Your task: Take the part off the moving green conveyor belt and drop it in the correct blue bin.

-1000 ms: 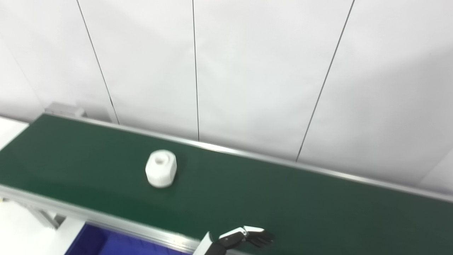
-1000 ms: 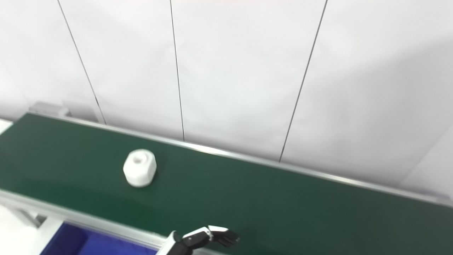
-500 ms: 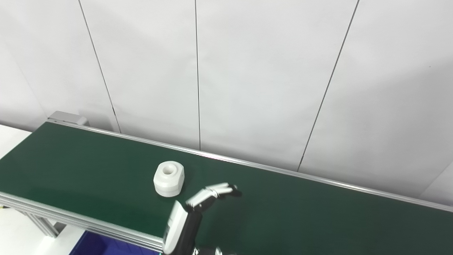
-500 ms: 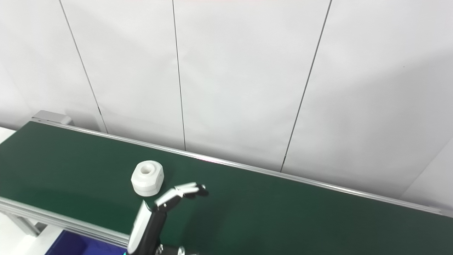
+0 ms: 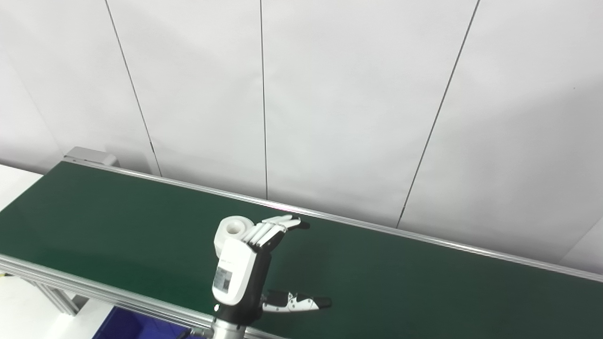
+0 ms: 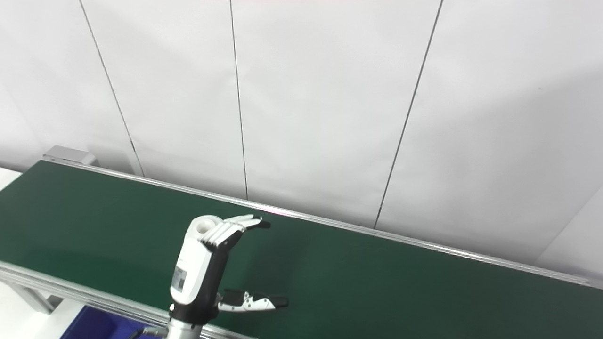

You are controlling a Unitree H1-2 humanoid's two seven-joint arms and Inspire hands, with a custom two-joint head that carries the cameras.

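White part [image 5: 232, 229] on the green conveyor belt [image 5: 118, 235], upright, round hole in its top facing up, lying toward the belt's far rail. Partly hidden in both eye views by the left hand [image 5: 245, 268], raised in front of it over the belt's near half. Back of the hand turned to the cameras, small label on it. Fingers [image 5: 273, 227] stretched out and pointing right, just beside the part's right side at its upper edge; contact impossible to tell from either view. Thumb [image 5: 297, 302] spread well away from the fingers, low and pointing right above the belt. Hand released, fingers apart, grasping nothing. Forearm entering from the bottom edge, left of centre, crossing the belt's near metal rail [image 5: 94, 292]. Corner of a blue bin [image 5: 122, 327] showing below that rail at bottom left. White panelled wall [image 5: 330, 94] behind the belt. Right hand out of sight.
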